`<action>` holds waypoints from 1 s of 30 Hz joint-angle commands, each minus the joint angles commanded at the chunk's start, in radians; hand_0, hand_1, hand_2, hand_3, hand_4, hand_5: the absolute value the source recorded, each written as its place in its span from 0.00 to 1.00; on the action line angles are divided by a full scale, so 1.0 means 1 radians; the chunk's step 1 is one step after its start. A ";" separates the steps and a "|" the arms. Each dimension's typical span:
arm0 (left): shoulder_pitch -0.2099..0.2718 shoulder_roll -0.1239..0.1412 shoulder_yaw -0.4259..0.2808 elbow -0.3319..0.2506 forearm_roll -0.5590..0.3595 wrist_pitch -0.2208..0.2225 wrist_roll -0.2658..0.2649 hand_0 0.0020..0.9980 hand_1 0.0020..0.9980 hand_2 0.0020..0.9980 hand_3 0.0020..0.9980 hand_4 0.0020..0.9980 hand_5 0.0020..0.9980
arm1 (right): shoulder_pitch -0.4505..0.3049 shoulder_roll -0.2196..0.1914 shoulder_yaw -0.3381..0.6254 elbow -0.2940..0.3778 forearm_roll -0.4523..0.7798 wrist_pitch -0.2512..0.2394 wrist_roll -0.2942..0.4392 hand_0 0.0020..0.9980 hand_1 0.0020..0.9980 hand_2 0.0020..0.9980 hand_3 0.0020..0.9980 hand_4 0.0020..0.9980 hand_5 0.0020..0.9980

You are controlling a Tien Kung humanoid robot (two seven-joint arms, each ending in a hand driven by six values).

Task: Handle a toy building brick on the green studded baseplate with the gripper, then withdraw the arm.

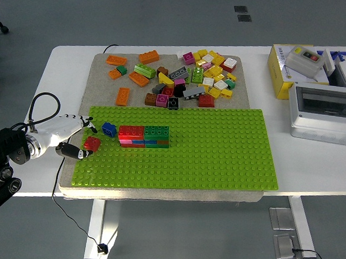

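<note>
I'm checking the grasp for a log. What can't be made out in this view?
- Head view: whether the left hand actually grips the red brick; its fingers overlap it and are too small.
- Left arm: cut off by the left edge.
- Right arm: not in view.
- Stacked bricks: layer count unclear from above.

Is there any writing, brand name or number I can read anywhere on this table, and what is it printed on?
No text is legible in this view.
The yellow box at the far right shows print on its side, too small and blurred to read.
The grey button box on top of it has a red and a green button, with no readable labels.
The bricks and the green baseplate show no writing.
</note>
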 joint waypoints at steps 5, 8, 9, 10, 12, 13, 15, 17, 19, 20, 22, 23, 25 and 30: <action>-0.003 -0.002 0.000 0.013 -0.004 0.004 -0.006 1.00 1.00 1.00 0.76 0.75 0.30 | 0.001 0.000 -0.003 0.000 0.002 0.000 0.000 0.70 0.64 0.47 0.76 0.58 1.00; -0.004 -0.003 0.001 0.023 -0.008 0.006 -0.009 1.00 1.00 1.00 0.74 0.74 0.29 | 0.001 0.000 -0.004 0.000 0.003 0.000 0.000 0.70 0.64 0.47 0.76 0.58 1.00; -0.004 -0.004 0.002 0.027 -0.009 0.006 -0.010 1.00 1.00 1.00 0.74 0.74 0.29 | 0.001 0.000 -0.004 0.000 0.003 0.000 0.000 0.70 0.64 0.47 0.76 0.58 1.00; -0.004 -0.005 0.003 0.030 -0.010 0.007 -0.011 1.00 1.00 1.00 0.74 0.74 0.29 | 0.001 0.000 -0.005 0.000 0.003 0.000 0.000 0.70 0.64 0.47 0.76 0.58 1.00; -0.005 -0.006 0.004 0.036 -0.012 0.006 -0.013 1.00 0.99 0.99 0.71 0.74 0.28 | 0.001 0.001 -0.006 0.000 0.004 0.000 -0.001 0.70 0.64 0.47 0.76 0.58 1.00; -0.005 -0.006 0.004 0.038 -0.013 0.006 -0.013 1.00 0.99 0.99 0.71 0.74 0.28 | 0.001 0.001 -0.007 0.000 0.004 0.000 -0.001 0.70 0.64 0.47 0.76 0.58 1.00; -0.005 -0.006 0.005 0.040 -0.016 0.006 -0.016 1.00 0.99 0.99 0.71 0.74 0.28 | 0.002 0.001 -0.008 0.000 0.004 0.000 -0.001 0.70 0.64 0.47 0.76 0.58 1.00; -0.005 -0.006 0.005 0.041 -0.020 0.006 -0.017 1.00 0.99 0.99 0.71 0.74 0.28 | 0.002 0.001 -0.010 0.000 0.005 0.000 -0.002 0.70 0.64 0.47 0.76 0.58 1.00; -0.006 -0.006 0.005 0.040 -0.024 0.007 -0.020 1.00 0.99 0.99 0.69 0.73 0.28 | 0.002 0.001 -0.011 0.000 0.006 0.000 -0.002 0.70 0.64 0.47 0.76 0.58 1.00; -0.006 -0.006 0.005 0.040 -0.025 0.007 -0.021 1.00 0.99 0.99 0.69 0.73 0.28 | 0.002 0.001 -0.011 0.000 0.005 0.000 -0.002 0.70 0.64 0.47 0.76 0.58 1.00; -0.007 -0.007 0.005 0.039 -0.029 0.008 -0.023 1.00 0.99 0.99 0.69 0.73 0.28 | 0.002 0.001 -0.011 0.000 0.005 0.000 -0.003 0.70 0.64 0.47 0.76 0.58 1.00; -0.007 -0.008 0.005 0.039 -0.030 0.009 -0.025 1.00 0.99 0.99 0.69 0.73 0.28 | 0.002 0.001 -0.010 0.000 0.005 0.000 -0.003 0.70 0.64 0.47 0.76 0.58 1.00; -0.009 -0.010 0.006 0.040 -0.034 0.010 -0.028 1.00 0.99 0.99 0.65 0.71 0.27 | 0.003 0.001 -0.010 0.000 0.004 0.001 -0.003 0.70 0.64 0.47 0.76 0.58 1.00; -0.012 -0.013 0.008 0.043 -0.038 0.010 -0.029 1.00 0.98 0.98 0.63 0.70 0.25 | 0.003 0.001 -0.009 0.000 0.003 0.001 -0.003 0.70 0.64 0.47 0.76 0.58 1.00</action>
